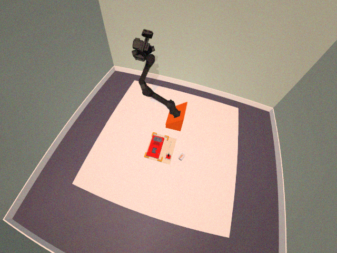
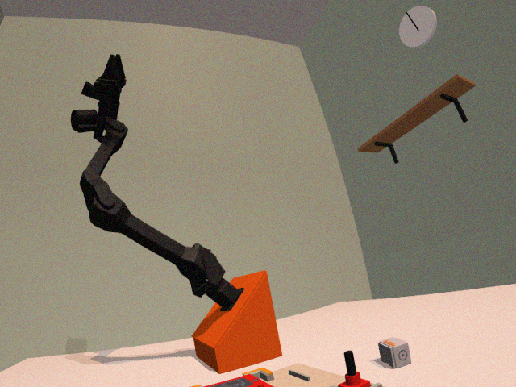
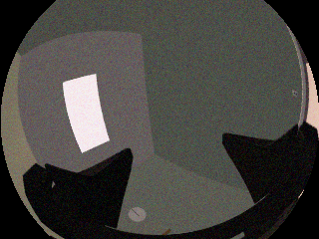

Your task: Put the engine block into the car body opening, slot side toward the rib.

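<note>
Pale tabletop is lying below the raised, spread, empty gripper [image 2: 115,55] [image 3: 178,146]; the grey block [image 1: 181,156] [image 2: 394,352] is sitting far beneath, beyond the orange base [image 1: 174,125] [image 2: 250,329].

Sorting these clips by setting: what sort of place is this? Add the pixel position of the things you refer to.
Probably a plain robot test room: an arm on an orange wedge [image 1: 174,124] [image 2: 250,333], a bare-looking wall shelf [image 2: 416,112], and a round wall clock [image 2: 418,26] [image 3: 137,214].

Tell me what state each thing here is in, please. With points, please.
Claw [image 2: 115,56] [image 3: 178,146]: open, raised, pointing up.
Engine block [image 1: 181,156] [image 2: 394,353]: off the board, out of the car body.
Car body [image 1: 155,147] [image 2: 246,380]: lying between the orange corner pieces.
Black peg [image 1: 168,155] [image 2: 351,363]: upright in its red base.
</note>
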You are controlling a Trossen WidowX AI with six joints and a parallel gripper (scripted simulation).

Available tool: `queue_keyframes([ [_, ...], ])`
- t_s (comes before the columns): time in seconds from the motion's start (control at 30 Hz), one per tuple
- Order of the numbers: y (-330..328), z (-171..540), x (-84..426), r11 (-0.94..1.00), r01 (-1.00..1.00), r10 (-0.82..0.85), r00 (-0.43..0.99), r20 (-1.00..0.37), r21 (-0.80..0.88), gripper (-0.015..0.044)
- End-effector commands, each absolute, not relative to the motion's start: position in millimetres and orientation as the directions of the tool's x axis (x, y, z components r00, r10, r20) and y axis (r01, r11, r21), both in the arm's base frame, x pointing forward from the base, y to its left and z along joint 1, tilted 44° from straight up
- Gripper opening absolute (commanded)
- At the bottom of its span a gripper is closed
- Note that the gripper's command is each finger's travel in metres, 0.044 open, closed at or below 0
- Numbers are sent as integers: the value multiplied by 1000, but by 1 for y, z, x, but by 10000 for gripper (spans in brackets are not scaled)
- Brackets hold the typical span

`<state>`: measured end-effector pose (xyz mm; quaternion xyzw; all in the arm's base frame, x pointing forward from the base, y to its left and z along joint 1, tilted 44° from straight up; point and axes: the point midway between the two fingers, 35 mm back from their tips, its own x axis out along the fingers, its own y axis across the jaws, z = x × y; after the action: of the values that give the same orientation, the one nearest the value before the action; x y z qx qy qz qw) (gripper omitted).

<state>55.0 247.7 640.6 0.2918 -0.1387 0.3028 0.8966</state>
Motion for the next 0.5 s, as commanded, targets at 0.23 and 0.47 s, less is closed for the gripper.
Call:
queue_keyframes([
  [0.23,284,616,70,721,-596,437,787,436,353,440],
  [0.47,313,597,81,726,-593,447,792,416,349,440],
])
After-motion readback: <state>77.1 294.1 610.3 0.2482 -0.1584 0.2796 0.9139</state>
